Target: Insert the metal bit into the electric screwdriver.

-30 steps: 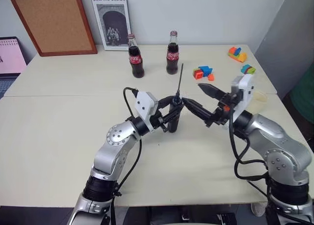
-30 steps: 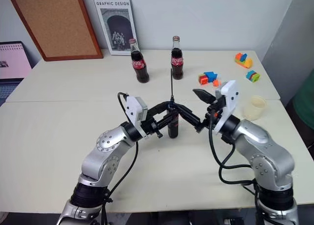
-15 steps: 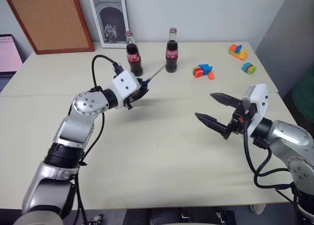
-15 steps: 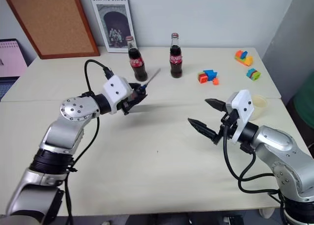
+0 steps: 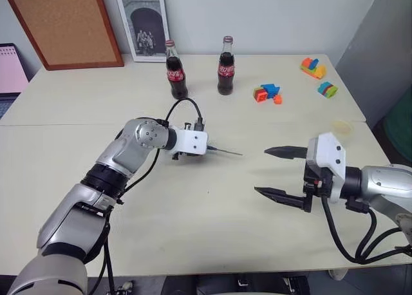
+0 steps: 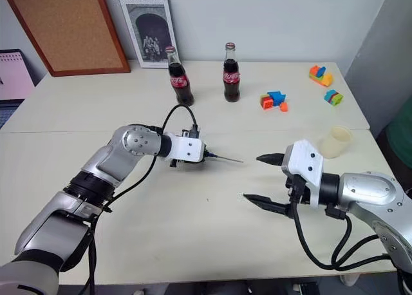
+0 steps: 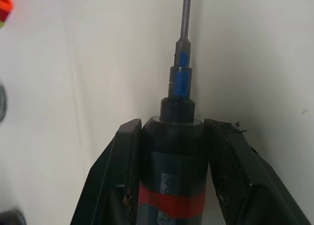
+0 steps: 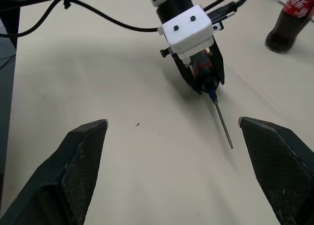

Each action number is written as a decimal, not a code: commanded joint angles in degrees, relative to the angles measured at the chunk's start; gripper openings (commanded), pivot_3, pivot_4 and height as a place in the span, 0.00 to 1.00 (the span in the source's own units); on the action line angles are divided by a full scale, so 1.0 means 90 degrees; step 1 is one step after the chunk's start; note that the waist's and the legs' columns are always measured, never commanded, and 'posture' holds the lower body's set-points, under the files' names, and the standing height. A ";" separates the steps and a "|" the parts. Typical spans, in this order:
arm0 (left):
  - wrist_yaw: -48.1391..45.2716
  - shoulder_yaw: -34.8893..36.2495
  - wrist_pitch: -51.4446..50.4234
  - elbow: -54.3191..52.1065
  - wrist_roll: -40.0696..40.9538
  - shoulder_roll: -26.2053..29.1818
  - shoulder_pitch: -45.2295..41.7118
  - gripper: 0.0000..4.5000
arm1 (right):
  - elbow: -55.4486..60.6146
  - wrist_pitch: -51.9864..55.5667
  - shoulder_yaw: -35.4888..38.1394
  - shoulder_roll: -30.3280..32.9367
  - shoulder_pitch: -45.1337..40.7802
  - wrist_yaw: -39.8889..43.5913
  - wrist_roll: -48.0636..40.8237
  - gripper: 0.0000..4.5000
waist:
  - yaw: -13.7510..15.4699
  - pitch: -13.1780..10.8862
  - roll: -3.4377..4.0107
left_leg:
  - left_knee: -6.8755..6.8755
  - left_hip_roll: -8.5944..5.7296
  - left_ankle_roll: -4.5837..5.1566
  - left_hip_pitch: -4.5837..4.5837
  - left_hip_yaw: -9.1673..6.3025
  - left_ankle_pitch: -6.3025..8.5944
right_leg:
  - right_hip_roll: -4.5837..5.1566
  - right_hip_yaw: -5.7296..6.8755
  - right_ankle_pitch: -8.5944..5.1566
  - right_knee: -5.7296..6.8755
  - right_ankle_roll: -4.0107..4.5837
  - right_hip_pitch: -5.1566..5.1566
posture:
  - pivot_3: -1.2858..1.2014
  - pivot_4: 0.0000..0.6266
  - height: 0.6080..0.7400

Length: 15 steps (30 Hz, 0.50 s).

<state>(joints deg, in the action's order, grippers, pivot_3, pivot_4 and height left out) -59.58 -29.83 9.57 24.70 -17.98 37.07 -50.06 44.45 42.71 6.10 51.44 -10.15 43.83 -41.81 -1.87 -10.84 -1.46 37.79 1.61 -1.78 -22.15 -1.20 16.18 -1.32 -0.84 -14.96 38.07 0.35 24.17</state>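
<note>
Nearest the robot, the right gripper [image 5: 278, 172] hangs over the bench [image 5: 212, 237] with its jaws released and spread wide, nothing between them, pointing toward the left arm. Beyond it, toward the bench's middle, the left gripper [image 8: 202, 76] has its jaws clenched on the electric screwdriver [image 7: 172, 176], gripping the black barrel just ahead of the red band. The metal bit [image 5: 225, 152] is seated in the dark bluish tip and juts out toward the right gripper, low over the bench surface; whether its end touches the bench cannot be determined. Off to the right stands a paper cup [image 6: 336, 142]. Farther back are coloured blocks [image 5: 266, 93] and two cola bottles [image 5: 175, 71], well apart from both grippers.
</note>
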 commanded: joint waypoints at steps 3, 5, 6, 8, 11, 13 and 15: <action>-0.0167 -0.0146 0.0151 0.0488 -0.0369 -0.0276 -0.0175 0.36 | 0.0108 -0.0310 0.0159 -0.0015 0.0144 0.0032 0.0126 1.00 | 0.0023 0.0001 0.0000 | 0.0004 -0.0005 0.0000 0.0006 0.0001 0.0000 | 0.0000 0.0002 0.0000 0.0006 0.0000 -0.0007 | 0.52 0.24 1.00; -0.0218 -0.0119 0.0120 0.0489 -0.0411 -0.0367 -0.0220 0.43 | 0.0113 -0.0366 0.0150 -0.0019 0.0189 0.0050 0.0150 1.00 | 0.0029 0.0001 0.0000 | 0.0009 -0.0007 0.0000 0.0007 -0.0001 0.0000 | 0.0000 0.0003 0.0003 0.0008 -0.0005 -0.0011 | 0.52 0.24 1.00; -0.0228 -0.0100 0.0098 0.0482 -0.0423 -0.0402 -0.0229 0.51 | 0.0109 -0.0401 0.0145 -0.0013 0.0215 0.0070 0.0169 1.00 | 0.0033 0.0001 -0.0001 | 0.0010 -0.0007 0.0000 0.0007 -0.0001 0.0000 | 0.0000 0.0002 0.0006 0.0009 -0.0009 -0.0012 | 0.52 0.24 1.00; -0.0328 -0.0043 -0.0009 0.0425 -0.0381 -0.0443 -0.0206 0.59 | 0.0088 -0.0441 0.0140 0.0001 0.0241 0.0101 0.0183 1.00 | 0.0035 0.0002 -0.0001 | 0.0017 -0.0007 0.0000 0.0006 0.0001 0.0000 | 0.0002 -0.0001 0.0009 0.0008 -0.0015 -0.0015 | 0.52 0.24 1.00; -0.0373 0.0055 -0.0077 0.0351 -0.0336 -0.0484 -0.0163 0.74 | 0.0049 -0.0467 0.0141 0.0009 0.0246 0.0142 0.0193 1.00 | 0.0035 0.0002 -0.0001 | 0.0019 -0.0006 0.0000 0.0006 0.0006 0.0000 | 0.0005 -0.0008 0.0010 0.0005 -0.0017 -0.0015 | 0.52 0.24 1.00; -0.0431 0.0173 -0.0160 0.0238 -0.0202 -0.0501 -0.0102 0.84 | 0.0024 -0.0472 0.0134 0.0014 0.0236 0.0170 0.0203 1.00 | 0.0036 0.0002 -0.0002 | 0.0018 -0.0006 0.0000 0.0005 0.0005 0.0000 | 0.0005 -0.0007 0.0010 0.0004 -0.0017 -0.0015 | 0.52 0.24 1.00; -0.0515 0.0336 -0.0328 0.0077 -0.0002 -0.0547 -0.0057 0.92 | -0.0011 -0.0484 0.0136 0.0020 0.0226 0.0203 0.0217 1.00 | 0.0038 0.0002 -0.0001 | 0.0017 -0.0006 0.0000 0.0005 0.0004 0.0000 | 0.0005 -0.0006 0.0010 0.0005 -0.0016 -0.0014 | 0.52 0.24 1.00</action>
<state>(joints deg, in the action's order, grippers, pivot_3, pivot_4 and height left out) -62.11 -27.17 7.95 27.22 -19.89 32.80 -52.13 43.89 39.43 6.13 51.24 -7.84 45.04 -39.58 -1.53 -10.82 -1.48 37.95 1.56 -1.78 -22.11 -1.17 16.17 -1.27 -0.88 -14.87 38.11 0.20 24.04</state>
